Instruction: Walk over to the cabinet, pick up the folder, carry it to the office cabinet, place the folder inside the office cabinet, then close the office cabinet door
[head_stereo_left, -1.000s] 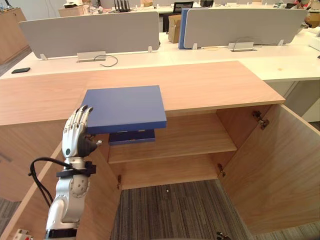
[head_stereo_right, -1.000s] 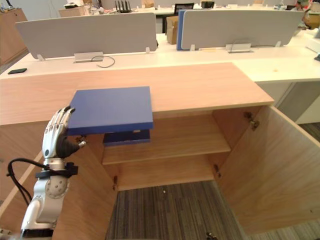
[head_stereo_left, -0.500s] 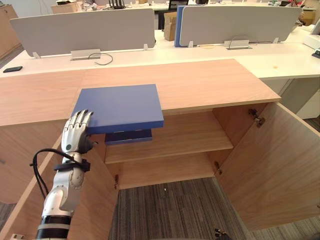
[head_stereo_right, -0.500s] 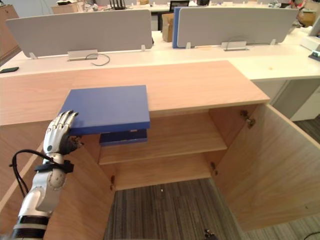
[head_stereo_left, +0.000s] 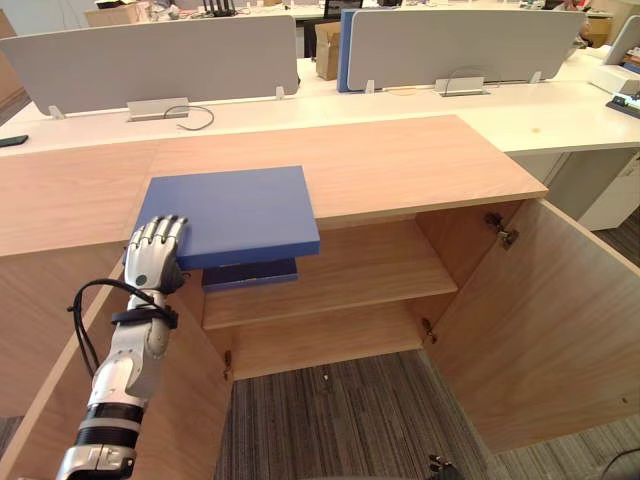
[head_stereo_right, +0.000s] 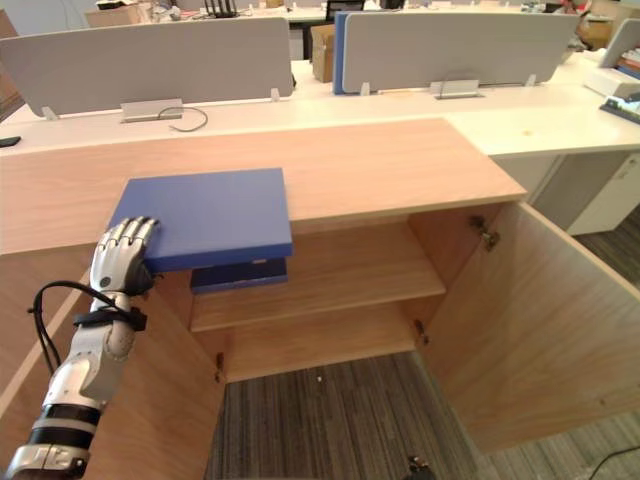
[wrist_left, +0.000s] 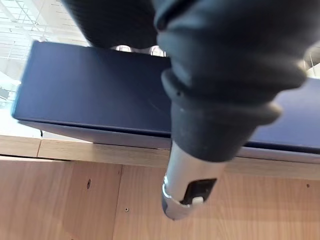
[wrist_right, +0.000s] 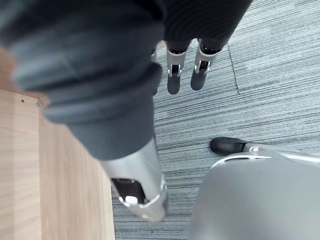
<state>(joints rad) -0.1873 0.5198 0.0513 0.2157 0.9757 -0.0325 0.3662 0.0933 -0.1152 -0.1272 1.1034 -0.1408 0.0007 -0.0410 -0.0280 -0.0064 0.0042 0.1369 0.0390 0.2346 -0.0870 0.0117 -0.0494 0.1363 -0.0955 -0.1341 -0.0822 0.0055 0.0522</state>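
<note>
Resting straight fingers on flat blue folder's (head_stereo_left: 240, 208) near corner: left hand (head_stereo_left: 153, 256). Right hand (wrist_right: 174, 75) hangs, fingers slack.

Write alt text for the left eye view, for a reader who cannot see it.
The robot's left hand is at the near left corner of a blue folder that lies on a wooden cabinet top, overhanging its front edge. Below, the cabinet stands open, doors swung out, with a dark blue item on the upper shelf.

L hand (wrist_left: 220, 90) w/ thumb out, by blue folder (wrist_left: 90, 95) atop wood cabinet (wrist_left: 75, 200)
</note>
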